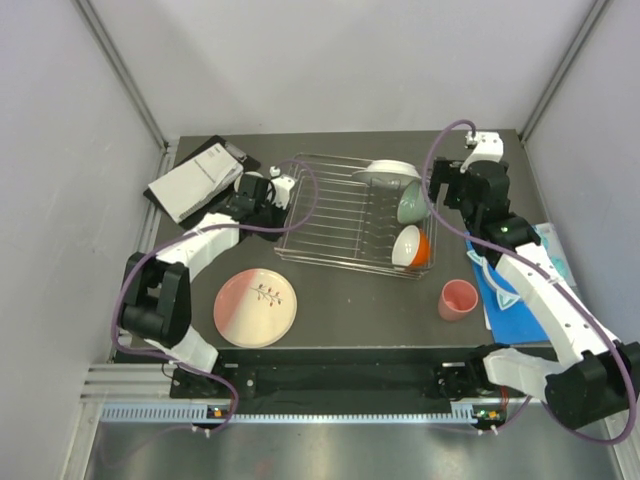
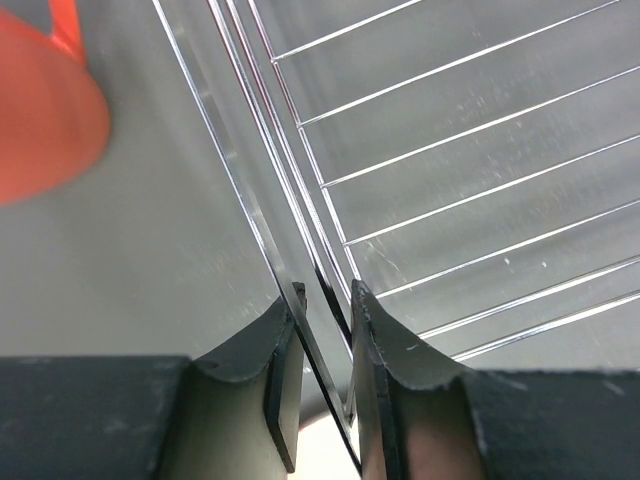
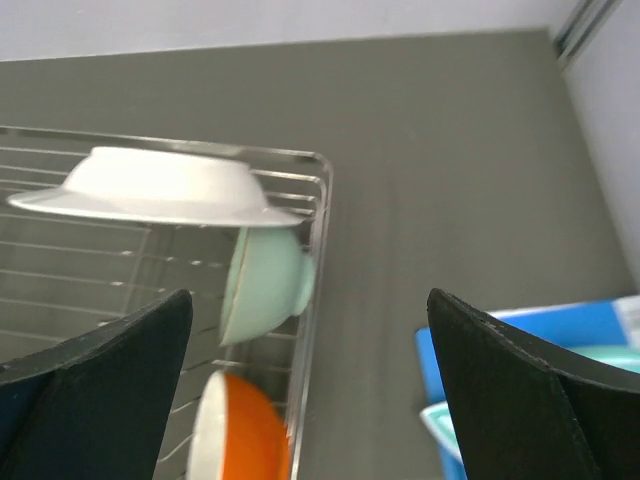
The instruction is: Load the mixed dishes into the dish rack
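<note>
**Q:** so what've your grippers got right now?

**A:** Your left gripper (image 1: 268, 190) is pinched on the left edge wire of the dish rack (image 1: 330, 215). Your right gripper (image 1: 440, 188) hangs wide open with nothing in it, over the rack's right end.

**Q:** and the dishes?

**A:** The white plate (image 1: 388, 172), mint bowl (image 1: 410, 203) and orange bowl (image 1: 412, 246) sit in the rack's right end. The pink cup (image 1: 458, 299) stands on the table (image 1: 350, 300) to the rack's right. The leaf-sprig plate (image 1: 256, 306) lies flat near its front left corner.
</note>
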